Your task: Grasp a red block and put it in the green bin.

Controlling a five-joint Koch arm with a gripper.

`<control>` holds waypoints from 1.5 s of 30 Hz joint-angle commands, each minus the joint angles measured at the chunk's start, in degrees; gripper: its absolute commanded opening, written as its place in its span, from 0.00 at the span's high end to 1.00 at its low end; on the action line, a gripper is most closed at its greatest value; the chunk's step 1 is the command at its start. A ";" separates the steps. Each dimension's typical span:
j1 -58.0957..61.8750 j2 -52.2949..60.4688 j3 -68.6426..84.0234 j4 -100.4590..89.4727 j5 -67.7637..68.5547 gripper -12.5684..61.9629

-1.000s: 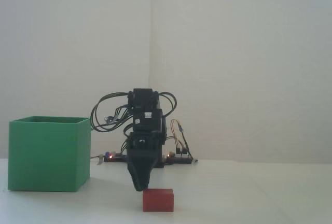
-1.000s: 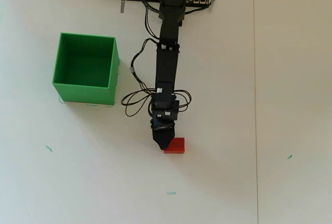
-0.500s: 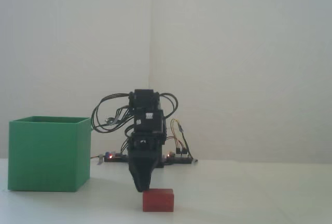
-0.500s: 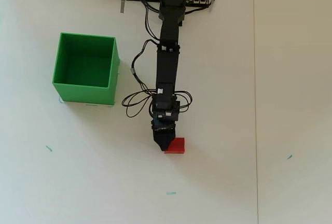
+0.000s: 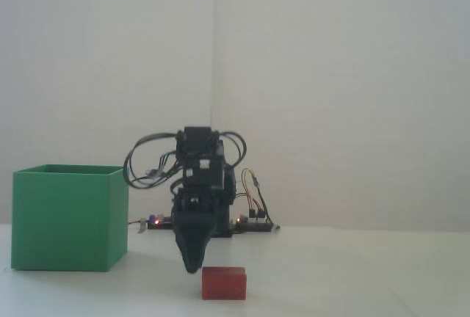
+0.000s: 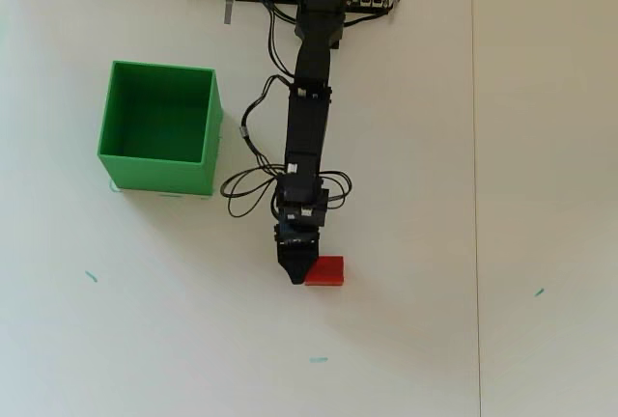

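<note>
Pincer [image 6: 294, 276] state untellable, beside red block [image 6: 325, 271] on pale table [image 6: 435, 195].

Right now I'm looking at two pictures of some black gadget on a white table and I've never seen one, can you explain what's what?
The black jointed thing is a small hobby robot arm. One camera stands at table height facing it; the other looks straight down. Its tapered black pincer hangs just left of the small matte red rectangular block in the overhead view, tip just above the white table. Whether it is open or shut cannot be told, and it appears to hold nothing. The large green open-topped cube-shaped bin stands apart, up and to the left in that view, apparently empty.
</note>
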 commanded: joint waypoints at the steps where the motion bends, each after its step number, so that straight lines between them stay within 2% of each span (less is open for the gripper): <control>1: 0.79 1.05 -4.04 -0.26 -0.18 0.35; 26: -3.43 -1.85 -8.35 1.93 -1.49 0.35; 39: -4.39 -9.58 -13.10 2.02 -1.41 0.36; 42: -4.31 -10.11 -13.45 1.93 -1.49 0.40; 45: -3.96 -9.58 -14.59 1.93 -0.79 0.63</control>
